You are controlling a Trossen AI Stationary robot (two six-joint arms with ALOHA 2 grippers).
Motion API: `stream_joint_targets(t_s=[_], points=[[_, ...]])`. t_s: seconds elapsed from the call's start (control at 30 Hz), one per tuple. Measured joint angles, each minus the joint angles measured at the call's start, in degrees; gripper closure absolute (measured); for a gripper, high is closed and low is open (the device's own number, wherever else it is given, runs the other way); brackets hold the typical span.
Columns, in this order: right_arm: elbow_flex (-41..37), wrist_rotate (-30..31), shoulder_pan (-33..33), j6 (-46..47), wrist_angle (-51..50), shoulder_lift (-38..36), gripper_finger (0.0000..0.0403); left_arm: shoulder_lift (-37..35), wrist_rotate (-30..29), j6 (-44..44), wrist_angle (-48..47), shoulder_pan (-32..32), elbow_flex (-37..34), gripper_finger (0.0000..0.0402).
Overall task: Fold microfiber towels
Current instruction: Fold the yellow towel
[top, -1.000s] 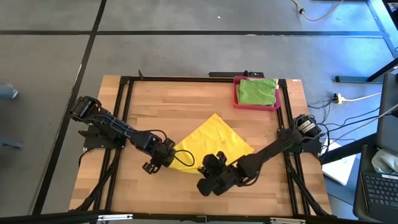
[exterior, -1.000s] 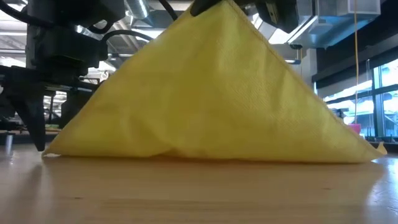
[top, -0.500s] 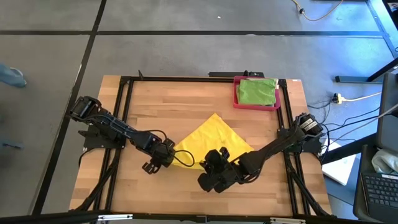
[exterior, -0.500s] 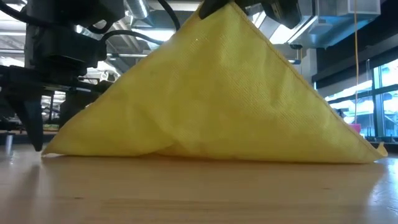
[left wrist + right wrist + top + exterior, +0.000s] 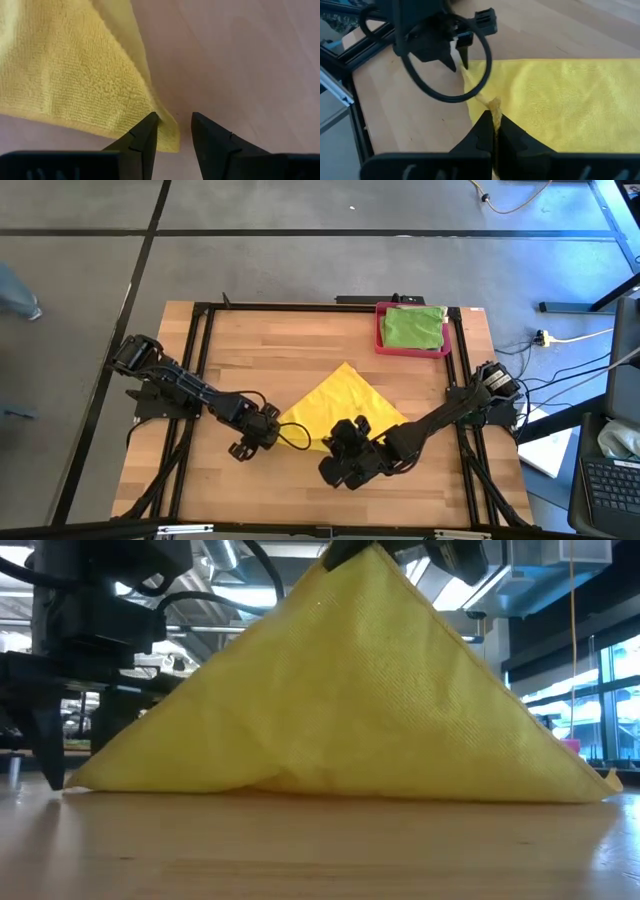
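High view, table: wood top, dark frame round it, both arms reaching in toward the middle.
Yellow towel: spread on the middle of the table like a diamond, near corner lifted up into a peak, as seen in the low view.
Tray: pink-red, at the far right of the table, well apart from the yellow towel.
Green towel: lying folded in the tray.
Right gripper: at the near corner of the yellow towel, pinched tight on that corner, holding it up off the wood.
Left gripper: low at the left corner of the yellow towel, fingers parted, corner tip lying between them, not pinched yet.
Step now: looks like the first fold, just getting a grip on two corners.
Next move: probably close on the left corner, then carry both corners across together to the far side, slow and level.
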Motion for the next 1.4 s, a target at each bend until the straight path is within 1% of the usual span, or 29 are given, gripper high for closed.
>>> stream_joint_targets(t_s=[0.1,0.37,0.5,0.57,0.63,0.73,0.77,0.87,1.0,1.27,1.4], points=[[0.0,0.09,0.0,1.61,-0.8,-0.03,0.0398,0.0,-0.68,-1.81,0.01,-0.05,-0.01,0.0289],[0.0,0.11,0.0,1.65,-0.78,-0.06,0.0398,0.0,-3.28,-5.94,2.41,-0.03,-0.03,0.0289],[-0.04,0.21,0.0,1.65,-1.42,-1.06,0.0398,0.0,-3.58,-6.86,2.61,-0.03,-0.03,0.0294],[-0.04,0.21,0.0,1.65,-2.91,-1.89,0.0398,0.0,-3.58,-7.13,2.24,-0.03,-0.03,0.0307],[-0.04,-0.27,0.0,1.72,-4.59,-2.85,0.0398,0.0,-3.47,-7.6,1.36,-0.03,-0.03,0.033],[-0.04,-3.51,0.15,1.81,-7.07,-3.78,0.0398,0.0,-1.24,-8.82,-0.13,0.0,-0.03,0.0381],[-0.04,-4.97,0.29,1.82,-7.36,-3.8,0.0398,0.0,-0.39,-9.42,-0.63,0.0,-0.03,0.0391],[-0.04,-8.14,1.45,1.88,-7.37,-3.76,0.0398,0.0,0.58,-11.37,-0.84,-0.01,0.28,0.0397],[-0.04,-8.79,3.28,4.4,-8.52,-3.41,0.0398,0.0,0.61,-11.72,-2.12,0.01,3.37,0.0401],[-0.04,-9.43,7.2,10.9,-11.95,-3.41,0.0398,0.0,1.32,-11.7,-3.76,1.69,13.83,0.0401],[-0.04,-9.9,10.18,14.9,-12.05,-3.41,0.0398,0.0,4.47,-12.5,-6.97,2.16,17.4,0.0401]])
